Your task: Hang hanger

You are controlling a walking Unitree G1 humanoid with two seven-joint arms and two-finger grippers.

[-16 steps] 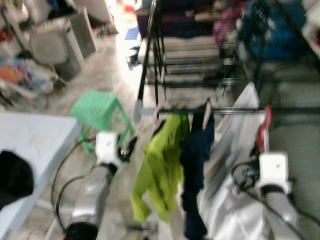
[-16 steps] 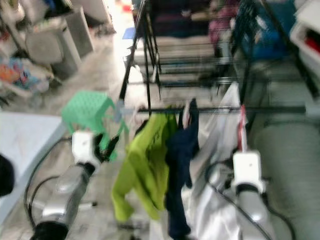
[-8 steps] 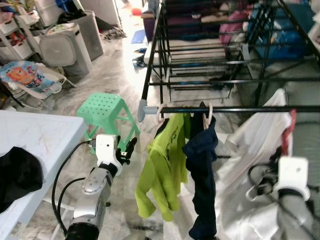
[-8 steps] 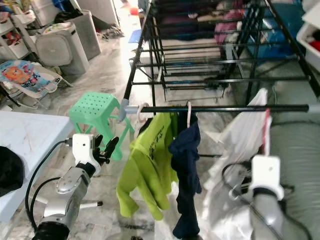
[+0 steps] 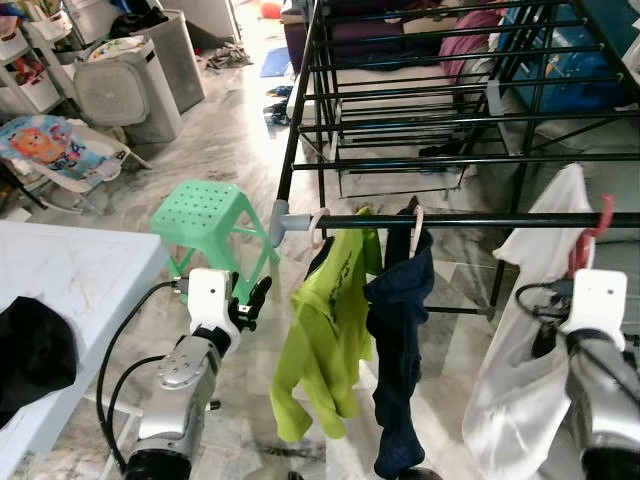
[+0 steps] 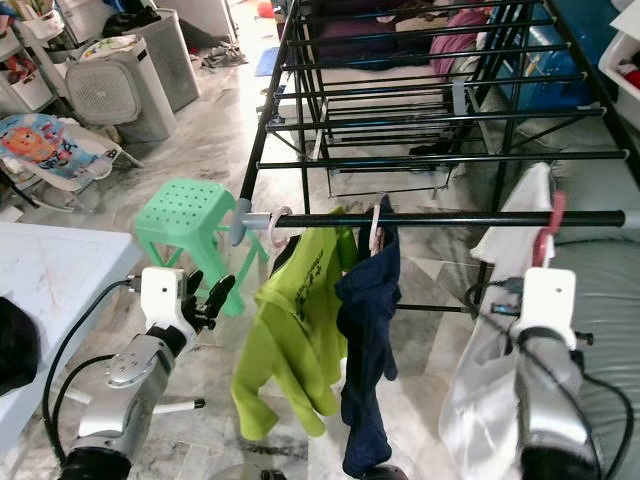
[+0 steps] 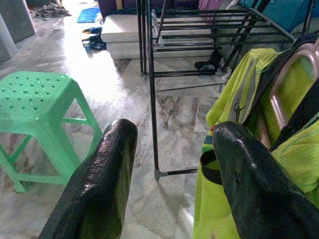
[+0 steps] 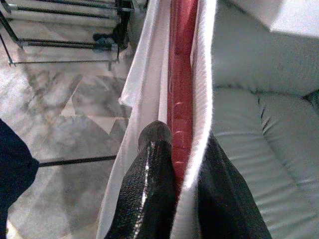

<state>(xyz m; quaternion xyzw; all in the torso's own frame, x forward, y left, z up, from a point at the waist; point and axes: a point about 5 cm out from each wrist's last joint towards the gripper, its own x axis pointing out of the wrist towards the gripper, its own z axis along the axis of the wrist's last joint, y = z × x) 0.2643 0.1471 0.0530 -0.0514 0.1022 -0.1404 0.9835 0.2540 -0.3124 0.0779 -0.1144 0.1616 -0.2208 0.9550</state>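
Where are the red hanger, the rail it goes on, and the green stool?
red hanger point(image 5: 588, 232), left eye view, on its hook at the rail.
black rail point(image 5: 470, 219), left eye view, bare stretch of bar.
green stool point(image 5: 197, 209), left eye view, perforated seat.

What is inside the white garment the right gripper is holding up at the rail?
A red hanger sits inside the white garment, clamped by the right gripper. Its hook pokes out by the black rail. The hanger's arms are covered by cloth.

Item count, drying area
Three garments on rail: one green shirt point(image 5: 325, 330), one navy garment point(image 5: 400, 330), one white shirt point(image 5: 530, 330); one red hanger point(image 5: 590, 228); one green stool point(image 5: 205, 225).
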